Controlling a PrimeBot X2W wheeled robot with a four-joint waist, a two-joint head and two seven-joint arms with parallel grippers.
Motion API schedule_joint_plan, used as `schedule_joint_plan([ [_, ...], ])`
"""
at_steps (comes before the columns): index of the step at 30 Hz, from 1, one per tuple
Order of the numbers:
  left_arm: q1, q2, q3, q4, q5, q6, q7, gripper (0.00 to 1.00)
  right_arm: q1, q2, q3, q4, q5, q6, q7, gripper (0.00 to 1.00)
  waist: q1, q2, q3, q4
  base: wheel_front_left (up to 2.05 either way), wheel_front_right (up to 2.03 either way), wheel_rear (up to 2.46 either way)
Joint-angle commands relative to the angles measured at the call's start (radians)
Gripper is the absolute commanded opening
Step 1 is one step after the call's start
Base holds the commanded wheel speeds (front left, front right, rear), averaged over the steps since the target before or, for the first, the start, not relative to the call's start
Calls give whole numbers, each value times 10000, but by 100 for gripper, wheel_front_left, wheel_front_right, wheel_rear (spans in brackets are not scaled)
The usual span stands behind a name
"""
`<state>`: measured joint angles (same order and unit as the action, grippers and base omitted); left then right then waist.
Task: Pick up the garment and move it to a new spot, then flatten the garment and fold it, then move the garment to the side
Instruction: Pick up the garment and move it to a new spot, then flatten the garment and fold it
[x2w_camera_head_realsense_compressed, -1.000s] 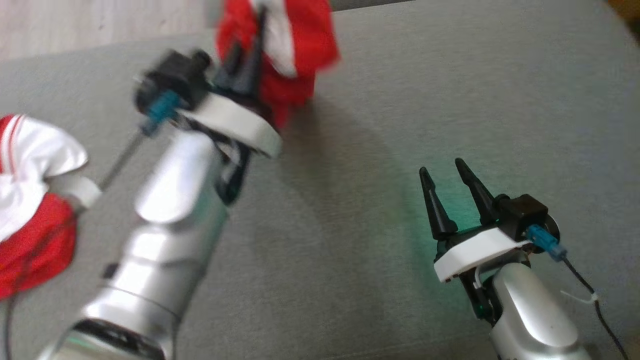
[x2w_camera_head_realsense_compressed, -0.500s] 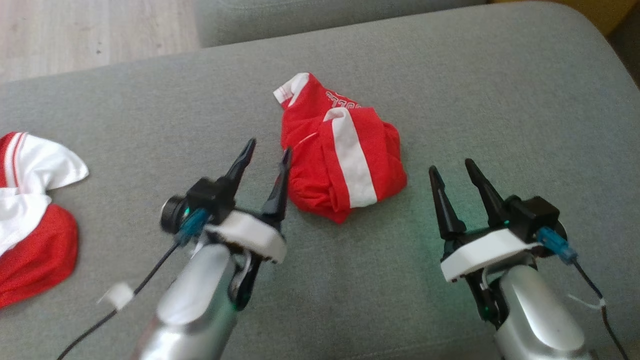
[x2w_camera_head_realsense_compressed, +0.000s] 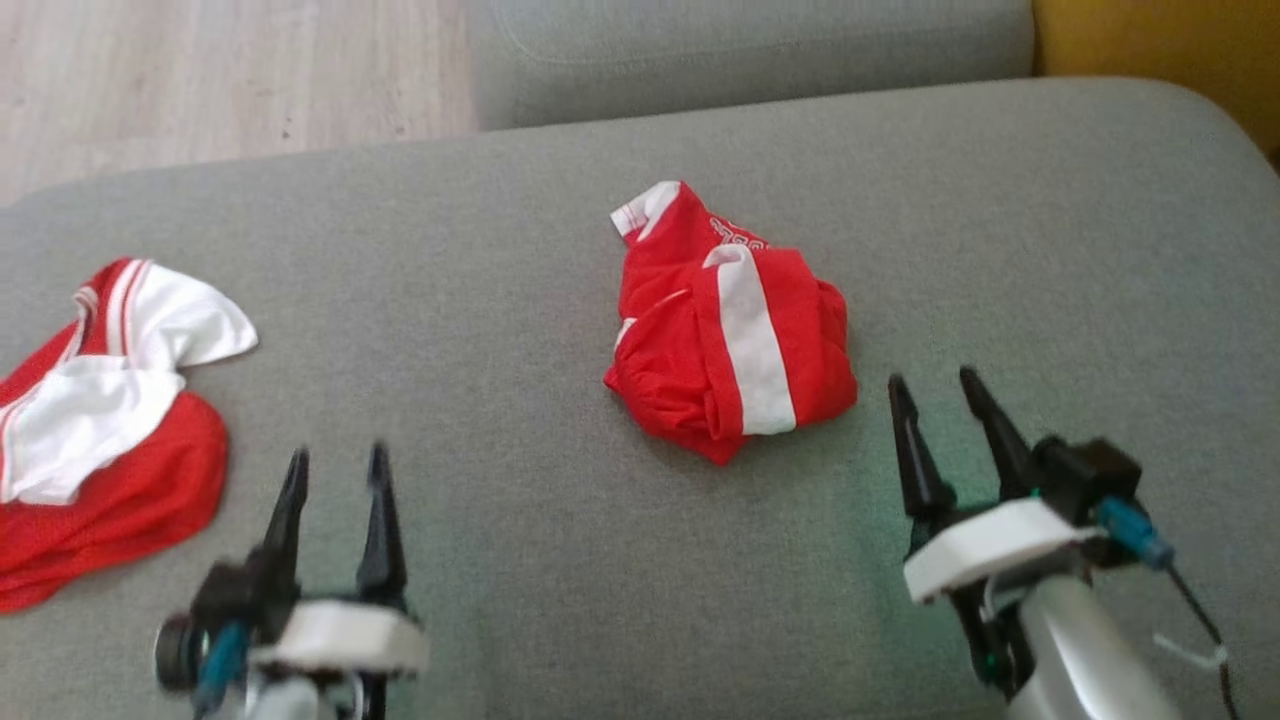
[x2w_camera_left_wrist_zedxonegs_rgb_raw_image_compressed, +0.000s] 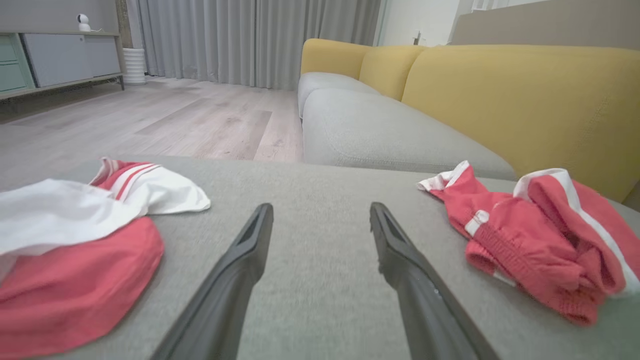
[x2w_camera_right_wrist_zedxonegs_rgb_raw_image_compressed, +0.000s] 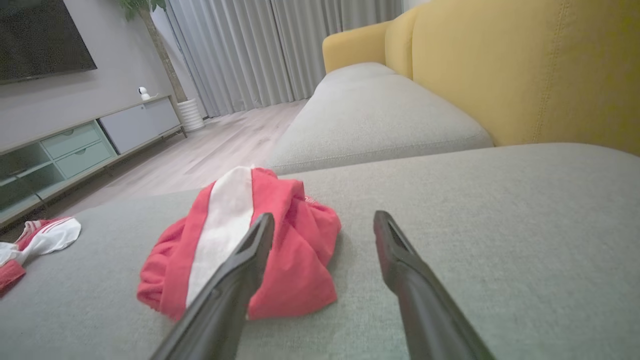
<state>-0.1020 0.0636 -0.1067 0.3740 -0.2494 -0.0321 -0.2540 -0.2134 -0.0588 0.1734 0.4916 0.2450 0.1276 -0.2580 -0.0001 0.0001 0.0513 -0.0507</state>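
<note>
The garment (x2w_camera_head_realsense_compressed: 735, 330) is a crumpled red piece with a white stripe, lying in a heap in the middle of the grey sofa cushion (x2w_camera_head_realsense_compressed: 500, 250). My left gripper (x2w_camera_head_realsense_compressed: 338, 458) hovers open and empty at the lower left, well short of the heap. In the left wrist view the garment (x2w_camera_left_wrist_zedxonegs_rgb_raw_image_compressed: 540, 240) lies to the right of the spread left gripper (x2w_camera_left_wrist_zedxonegs_rgb_raw_image_compressed: 321, 207). My right gripper (x2w_camera_head_realsense_compressed: 932, 378) stands open just right of the heap's near edge. From the right wrist, the garment (x2w_camera_right_wrist_zedxonegs_rgb_raw_image_compressed: 300, 250) sits partly behind the left finger of the right gripper (x2w_camera_right_wrist_zedxonegs_rgb_raw_image_compressed: 324, 216).
A second red and white garment (x2w_camera_head_realsense_compressed: 100, 420) lies bunched at the cushion's left end. Another grey cushion (x2w_camera_head_realsense_compressed: 750, 50) and a yellow backrest (x2w_camera_head_realsense_compressed: 1150, 50) lie beyond. Wooden floor (x2w_camera_head_realsense_compressed: 200, 70) shows past the far left edge.
My left gripper opened and let go of the garment, which now lies on the cushion. The left arm drew back to the lower left. The camera also shifted.
</note>
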Motion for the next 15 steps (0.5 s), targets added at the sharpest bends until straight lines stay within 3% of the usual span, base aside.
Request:
schedule_joint_plan([
  [1,-133,5,449,-437,122,-45,-77,100,-21,85,236,-248,-40,31,-38,100,1,-1,-94,58,0,0,0],
  [8,877,-121,845,-609,397,-304,-77,100,200,85,358,-77,-145,31,-38,100,1,-1,-243,113,0,0,0],
  [15,972,-130,520,-524,141,-289,-78,100,180,85,704,185,-199,31,-38,100,1,-1,-272,268,0,0,0],
])
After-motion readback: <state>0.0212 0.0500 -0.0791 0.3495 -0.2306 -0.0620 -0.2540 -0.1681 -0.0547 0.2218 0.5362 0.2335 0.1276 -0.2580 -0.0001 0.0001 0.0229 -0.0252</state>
